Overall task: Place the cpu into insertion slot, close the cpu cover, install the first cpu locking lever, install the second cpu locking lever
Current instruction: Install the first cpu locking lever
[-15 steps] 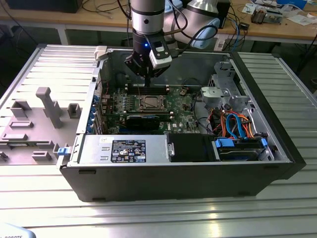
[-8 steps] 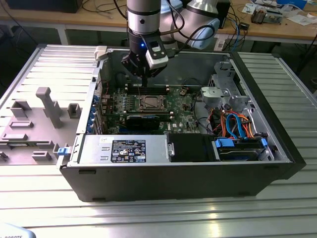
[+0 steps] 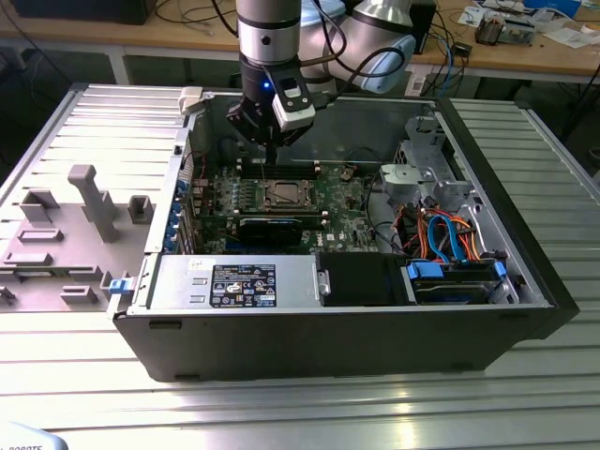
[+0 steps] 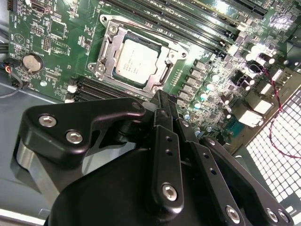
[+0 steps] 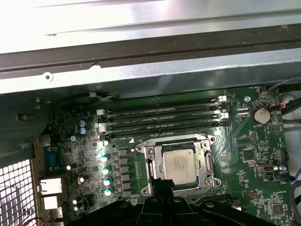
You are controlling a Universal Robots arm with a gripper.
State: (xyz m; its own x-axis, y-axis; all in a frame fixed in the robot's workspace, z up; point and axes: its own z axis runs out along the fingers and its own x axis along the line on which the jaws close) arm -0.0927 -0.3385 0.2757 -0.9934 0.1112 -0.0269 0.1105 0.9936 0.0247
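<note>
Chip [image 4: 136, 63] seated flat in the socket [image 4: 100, 69], its plain grey top facing up and level with the surround. The cover plate [image 4: 114, 47] lies down over it, framing the chip through its square window, so I judge both the placing and the closing of the cover to be done. That leaves the locking levers as the step in hand.

A thin wire lever [image 5: 209, 197] runs slantwise beside the socket's edge in the first wrist view. Whether it is hooked under its catch I cannot tell.

The gripper [image 4: 160, 96] hangs just over the socket, close above the board and not plainly touching anything. Its two fingers are pressed together into one narrow tip and carry nothing, which suits pushing better than grasping.

As a judgement, latching a lever calls for that closed tip to bear on the wire's free end, press it down towards the board, then swing it sideways under its hook. The push must stay off the cover plate and the chip's top. The small upright parts crowded alongside the socket leave little room for a slip.

Around the socket spreads the green circuit board [image 4: 56, 42], with long black memory slots [image 5: 160, 120] running just beside it. The board lies inside an open computer case [image 3: 328, 342], which rests on a ribbed metal table [image 3: 281, 412].
</note>
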